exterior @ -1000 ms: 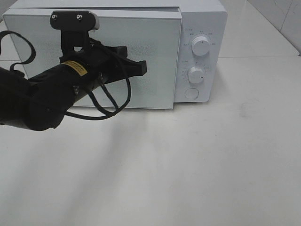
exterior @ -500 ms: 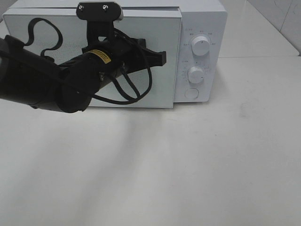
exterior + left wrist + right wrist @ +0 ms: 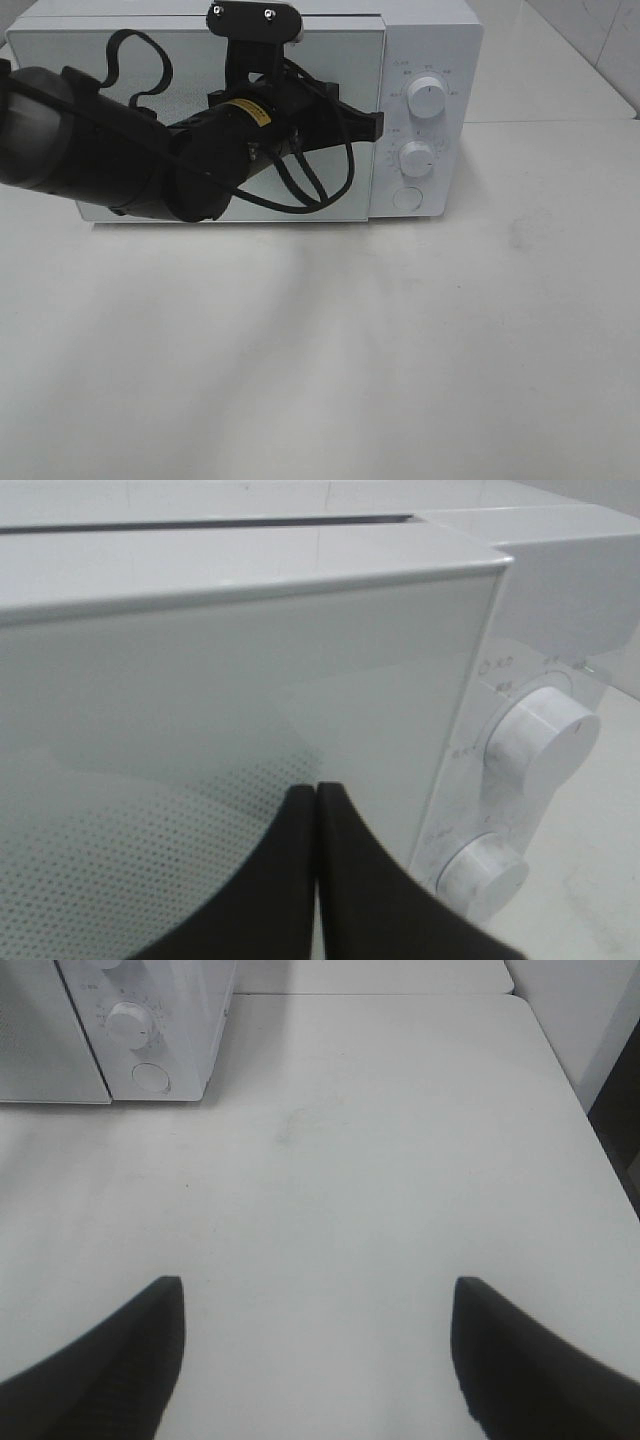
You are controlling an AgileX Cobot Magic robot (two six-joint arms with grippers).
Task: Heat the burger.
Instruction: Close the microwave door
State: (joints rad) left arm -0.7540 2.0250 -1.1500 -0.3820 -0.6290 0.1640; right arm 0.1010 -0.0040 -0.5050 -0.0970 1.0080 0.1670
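At the right edge of the door [image 3: 345, 65], the left gripper [image 3: 373, 123], pressed together, has moved right toward the knobs [image 3: 417, 158], so timer setting seems next; the burger is unseen, the right gripper [image 3: 318, 1295] spread.

White microwave [image 3: 430, 40], its door [image 3: 200, 680] pale grey with a fine dotted mesh ahead of the black left gripper [image 3: 317, 790], white upper knob [image 3: 427, 98] and white lower knob [image 3: 416, 158] beside it, yellow label [image 3: 248, 113] on the black arm [image 3: 100, 140] behind it, off-white table [image 3: 400, 350].

White tabletop [image 3: 420, 350], pale tiled wall [image 3: 605, 35] behind (faint seams), soft light
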